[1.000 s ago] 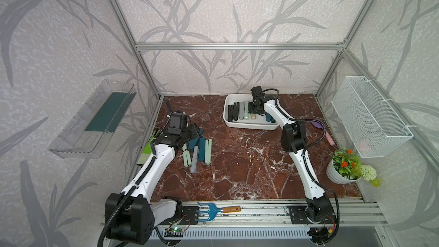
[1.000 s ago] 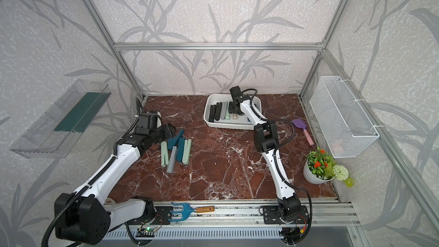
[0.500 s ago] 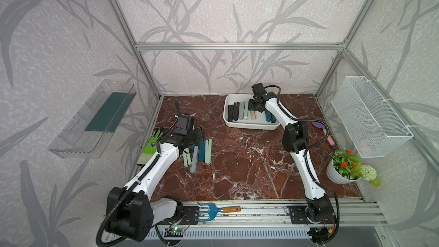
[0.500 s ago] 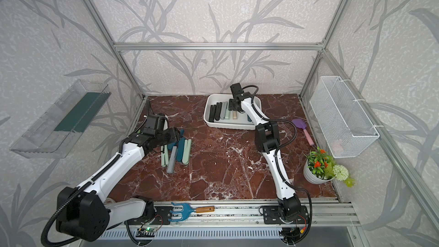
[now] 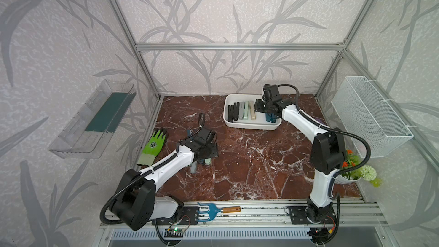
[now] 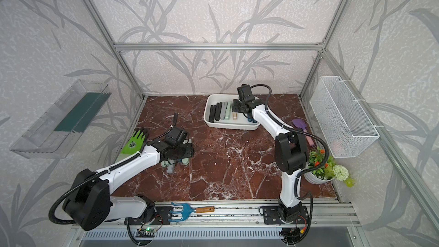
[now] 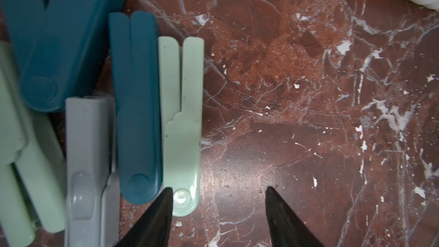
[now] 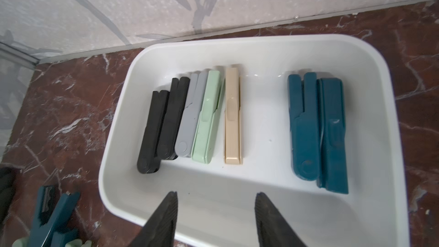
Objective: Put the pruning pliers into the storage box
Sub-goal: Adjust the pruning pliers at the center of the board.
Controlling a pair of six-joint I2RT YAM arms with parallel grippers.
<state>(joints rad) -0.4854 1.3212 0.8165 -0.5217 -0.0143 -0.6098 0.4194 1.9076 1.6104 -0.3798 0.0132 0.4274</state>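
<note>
**A:** What changed?

**B:** The left arm moved down and a little to the right and now sits over the loose pile, so the green glove (image 5: 154,142) is fully in view. The left fingers (image 7: 154,217) are spread and grip nothing. One tip is at the seam between the teal pliers (image 7: 135,105) and the mint pliers (image 7: 181,119), the other over bare table (image 7: 308,91).

**A:** Right side?

**B:** It moved up. The right fingers (image 8: 164,219) are released and empty, hanging over the near rim of the storage box (image 8: 111,143) at the far side.

**A:** Pruning pliers (image 8: 206,115)?

**B:** Seven lie flat in the box and about six are still on the table, left of middle. Roughly half done. Mint looks like the next pick, though the teal one touches it, so there's a snag risk.
</note>
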